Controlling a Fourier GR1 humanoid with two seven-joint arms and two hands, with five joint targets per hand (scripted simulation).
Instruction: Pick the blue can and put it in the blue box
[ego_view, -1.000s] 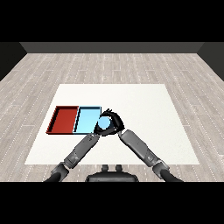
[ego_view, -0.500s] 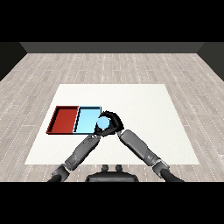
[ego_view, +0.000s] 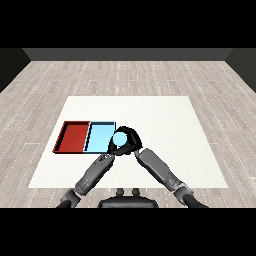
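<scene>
In the head view, the light blue can (ego_view: 119, 138) is held just above the table at the right edge of the light blue tray (ego_view: 99, 138). My right hand (ego_view: 132, 140) is curled round the can from the right. My left hand (ego_view: 114, 151) sits directly below the can, close against the right hand and partly hidden by it. The red tray (ego_view: 73, 136) lies against the blue tray's left side.
The white table (ego_view: 165, 120) stretches to the right and behind the trays. Both grey forearms come in from the lower corners and meet near the can. Beyond the table lies a wooden floor.
The right hand has kept the can in nearly the same place, at the blue tray's right edge. The left arm has barely shifted.
</scene>
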